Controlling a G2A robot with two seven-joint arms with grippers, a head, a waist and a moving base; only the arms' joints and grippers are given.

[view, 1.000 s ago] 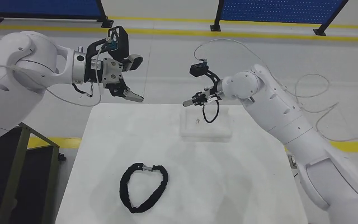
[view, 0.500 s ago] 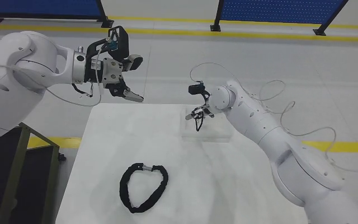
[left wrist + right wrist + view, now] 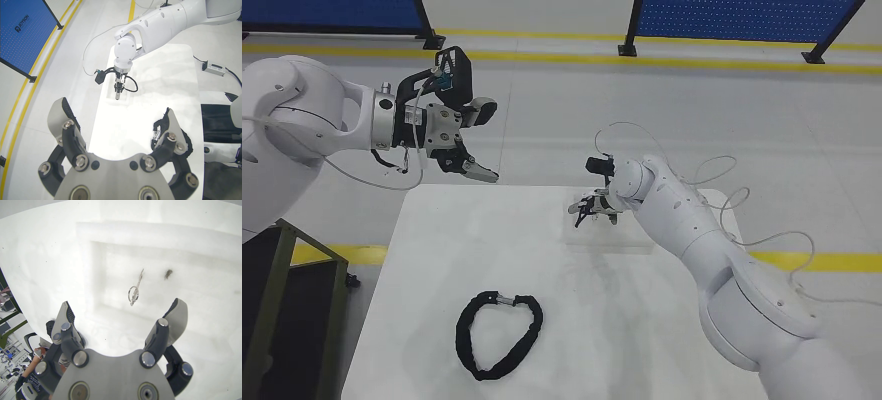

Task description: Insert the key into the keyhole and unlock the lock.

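We see the white table (image 3: 642,340), black chain lock (image 3: 463,342) looped near its front, white tray (image 3: 592,236) at the back, left gripper (image 3: 115,111) spread past a far corner, right gripper (image 3: 121,304) spread above the tray, key (image 3: 136,288) flat inside it.

black lock (image 3: 463,342); silver key (image 3: 134,294); white tray (image 3: 587,238); white table (image 3: 592,340); yellow floor stripe (image 3: 852,262); blue dotted panel (image 3: 22,32)

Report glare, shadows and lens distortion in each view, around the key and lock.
Top view: even light, the black lock stands out on the white table. Right wrist view: wide lens bows the table's edge; whites wash out, yet the key shows. Left wrist view: table glares, tray barely distinguishable.
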